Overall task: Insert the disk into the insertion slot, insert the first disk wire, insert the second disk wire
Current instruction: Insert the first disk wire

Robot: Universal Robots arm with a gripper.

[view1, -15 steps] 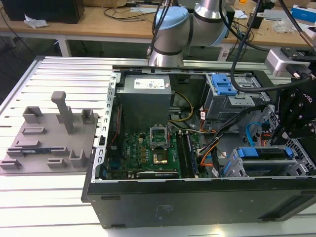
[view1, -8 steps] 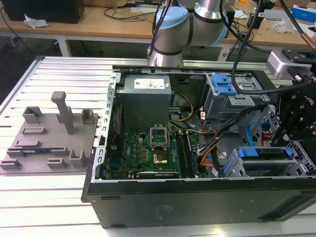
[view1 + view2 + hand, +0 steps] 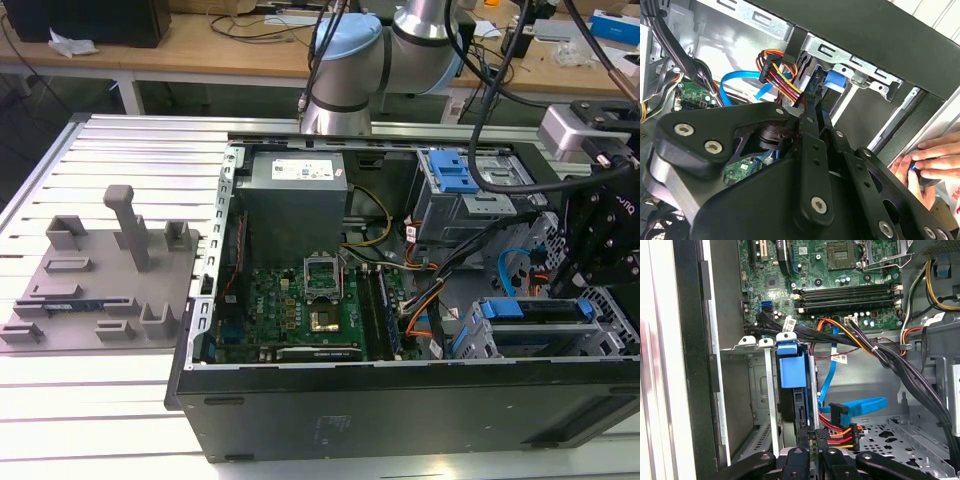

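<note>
The disk (image 3: 530, 311), edged by its blue carrier, sits inside the insertion slot (image 3: 612, 318), a grey perforated cage at the case's corner on the exterior view's right. My black gripper (image 3: 580, 275) hangs just above it. In the first wrist view the disk (image 3: 790, 371) stands in the slot (image 3: 752, 385), and my gripper (image 3: 816, 447) is shut on a black connector with orange, red and yellow wires (image 3: 837, 436) at the disk's end. A flat blue wire (image 3: 860, 407) lies loose beside it. The second wrist view shows my gripper (image 3: 812, 102) beside the coloured wires (image 3: 777, 70) and the blue carrier (image 3: 833, 80).
A taller grey bay with a blue latch (image 3: 455, 172) stands behind the slot. Black cable bundles (image 3: 890, 360) cross over the motherboard (image 3: 300, 300). A person's hand (image 3: 925, 162) rests outside the case wall. A grey fixture plate (image 3: 100, 280) lies on the exterior view's left.
</note>
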